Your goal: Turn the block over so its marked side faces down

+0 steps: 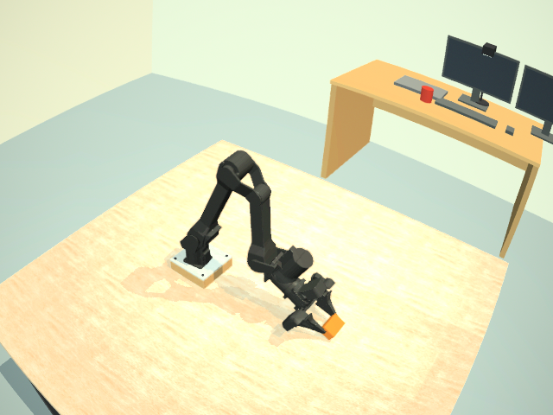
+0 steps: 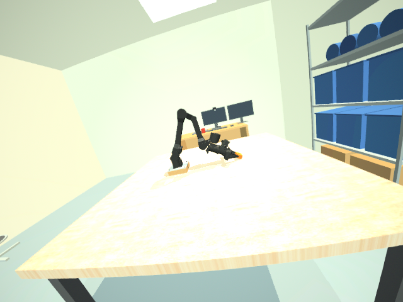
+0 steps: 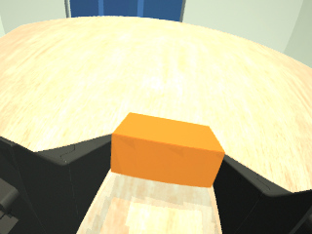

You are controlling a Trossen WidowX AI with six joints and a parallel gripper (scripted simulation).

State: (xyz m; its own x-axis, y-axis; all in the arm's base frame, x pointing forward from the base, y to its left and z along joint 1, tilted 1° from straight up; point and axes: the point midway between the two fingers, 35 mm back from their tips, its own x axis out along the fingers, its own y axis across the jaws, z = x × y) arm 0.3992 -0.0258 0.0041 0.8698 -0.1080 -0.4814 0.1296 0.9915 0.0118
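The orange block (image 1: 333,326) is clamped between the fingertips of my black gripper (image 1: 324,319), low over the wooden table, at or just above its surface. The arm rises steeply from its base (image 1: 201,265) and arches over. In the wrist view the block (image 3: 167,150) fills the gap between the two fingers; the faces I see are orange, with faint darker marks near the top edge of the front one. From the exterior view the block (image 2: 240,156) is a small orange tip at the end of the gripper (image 2: 235,155).
A desk (image 1: 429,116) with monitors, keyboards and a red cup (image 1: 426,93) stands beyond the table. A shelf with blue bins (image 2: 357,94) stands to the side. The table's right edge (image 1: 482,339) lies past the block.
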